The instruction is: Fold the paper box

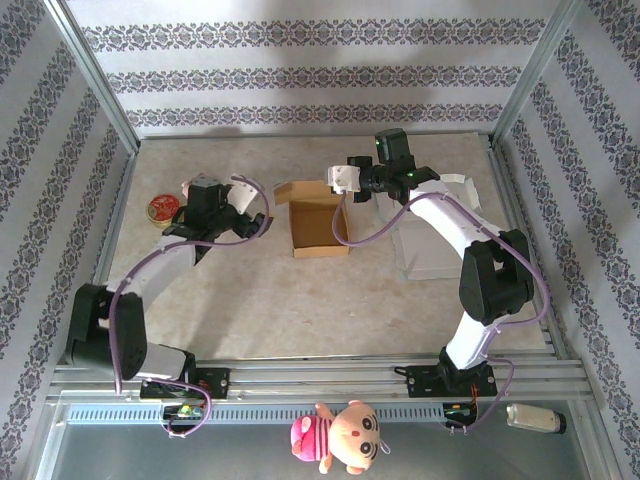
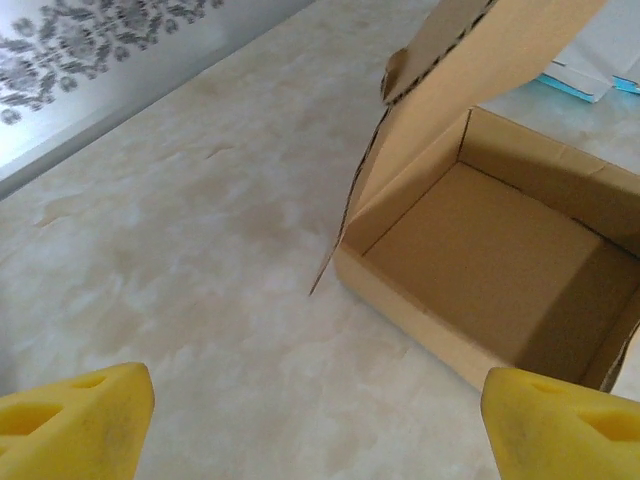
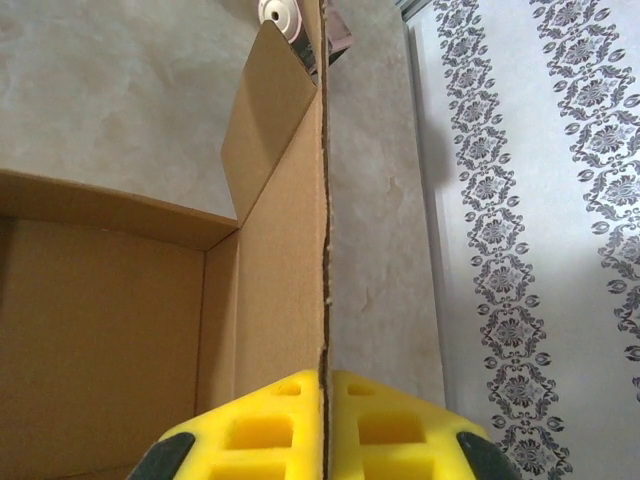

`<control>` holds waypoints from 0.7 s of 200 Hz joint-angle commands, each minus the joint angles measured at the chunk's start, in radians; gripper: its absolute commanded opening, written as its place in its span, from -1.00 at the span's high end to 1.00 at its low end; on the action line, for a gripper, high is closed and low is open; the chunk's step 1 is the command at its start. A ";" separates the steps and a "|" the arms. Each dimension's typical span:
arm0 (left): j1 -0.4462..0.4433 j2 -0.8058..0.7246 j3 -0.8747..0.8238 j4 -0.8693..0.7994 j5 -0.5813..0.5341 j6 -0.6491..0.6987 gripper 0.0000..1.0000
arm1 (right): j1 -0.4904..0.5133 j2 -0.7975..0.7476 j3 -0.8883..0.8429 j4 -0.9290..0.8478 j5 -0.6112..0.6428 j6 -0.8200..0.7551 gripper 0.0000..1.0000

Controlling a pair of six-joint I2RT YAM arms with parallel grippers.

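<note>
Pinching an upright flap [image 3: 275, 180] of the paper box [image 1: 320, 228] edge-on in the right gripper [image 3: 324, 410], yellow fingers pressed flat against both faces of the card, at the box's 1 o'clock in the top view. Leaves the box sitting open near mid-table, walls up, lid not yet down. Reads as an early-to-middle step: steering that flap toward its crease. Calls next for swinging the held flap inward over the cavity, probably with a steadying push from the left gripper [image 2: 320, 435], poised spread wide with nothing in it just beside the box's 9 o'clock wall. Worth minding the thin raw cardboard edge, likely to buckle under a twisted pull. Plenty of bare table [image 1: 300, 300] toward 6 o'clock. Less room at 3 o'clock, near a clear container [image 1: 440, 250], and at 9 o'clock, with a round tin [image 1: 163, 207] beyond the left gripper.
</note>
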 commanded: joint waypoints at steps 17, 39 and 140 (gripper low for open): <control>0.008 0.092 0.122 0.141 0.113 0.047 -0.71 | 0.012 -0.027 0.015 -0.018 -0.057 0.021 1.00; 0.008 0.133 0.154 0.152 0.132 0.025 -0.57 | 0.017 -0.024 0.015 -0.021 -0.057 0.017 1.00; 0.010 0.181 0.162 0.160 0.181 -0.062 0.72 | 0.037 -0.013 0.022 -0.011 -0.038 0.036 0.94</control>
